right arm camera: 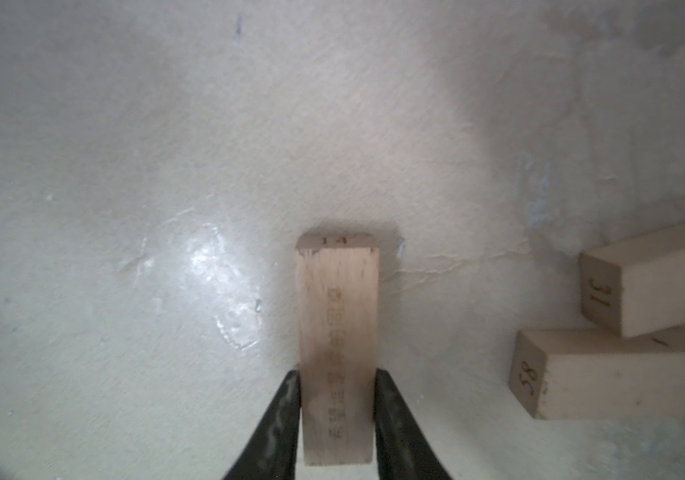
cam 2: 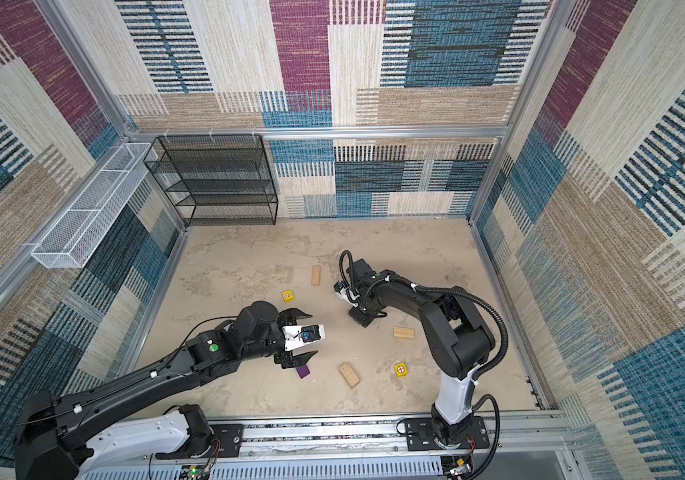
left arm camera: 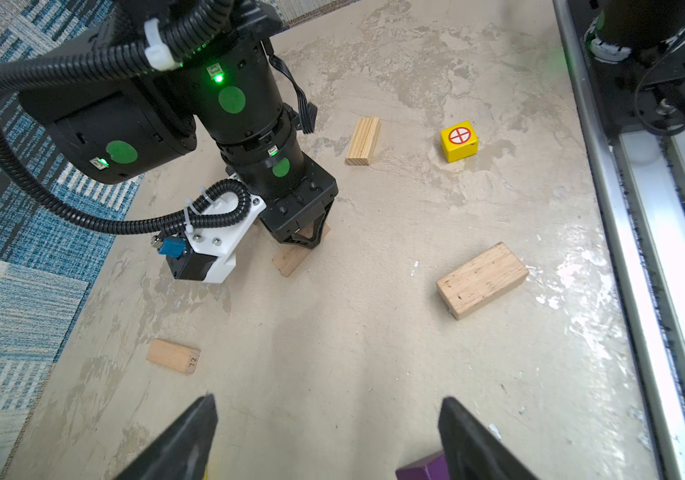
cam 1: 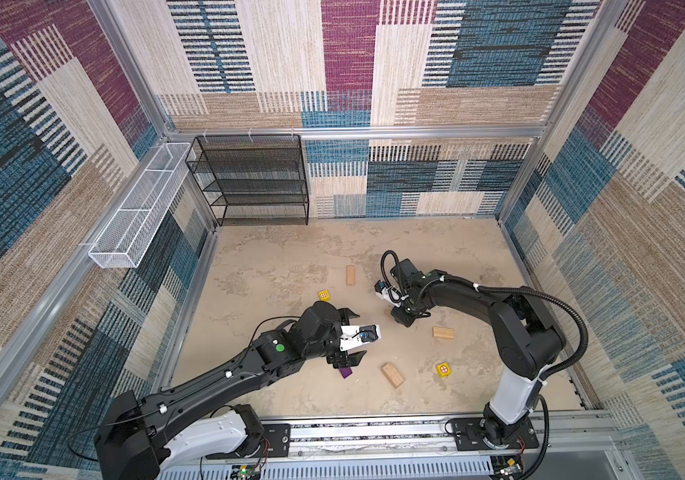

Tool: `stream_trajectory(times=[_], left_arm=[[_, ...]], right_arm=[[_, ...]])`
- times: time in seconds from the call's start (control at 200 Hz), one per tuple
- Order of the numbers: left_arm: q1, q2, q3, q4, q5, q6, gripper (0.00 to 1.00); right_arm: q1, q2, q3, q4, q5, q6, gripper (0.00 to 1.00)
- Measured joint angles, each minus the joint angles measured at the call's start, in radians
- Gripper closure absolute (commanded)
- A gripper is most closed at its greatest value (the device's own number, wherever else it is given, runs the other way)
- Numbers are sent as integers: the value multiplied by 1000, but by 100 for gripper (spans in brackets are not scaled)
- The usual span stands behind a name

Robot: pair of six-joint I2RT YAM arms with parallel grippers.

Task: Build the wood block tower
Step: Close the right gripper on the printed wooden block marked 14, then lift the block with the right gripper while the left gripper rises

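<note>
My right gripper [right arm camera: 337,374] is shut on a tan brick [right arm camera: 336,316], pointing down near the floor's middle [cam 1: 401,320]. In the left wrist view this brick [left arm camera: 290,259] lies flat on the floor. Beside it lie two more bricks, one [right arm camera: 656,278] resting partly on the other [right arm camera: 623,374]. No standing wood block tower is in view. My left gripper [cam 1: 353,336] hangs open and empty above the floor, with the purple block [cam 1: 346,372] just beside one finger. Loose tan bricks [cam 1: 350,275] [cam 1: 443,332] [cam 1: 392,375] and two yellow cubes [cam 1: 323,295] [cam 1: 443,369] are scattered around.
A black mesh shelf [cam 1: 255,178] stands at the back left and a white wire basket [cam 1: 137,212] hangs on the left wall. The arms' base rail [cam 1: 374,432] runs along the front edge. Patterned walls close in the floor on three sides.
</note>
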Motion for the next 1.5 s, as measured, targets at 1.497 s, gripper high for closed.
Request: stream_trajectory(times=[1.497], left_arm=[[0, -20, -2, -2, -4, 3, 11]], right_arm=[[-7, -38, 2, -7, 2, 4, 100]])
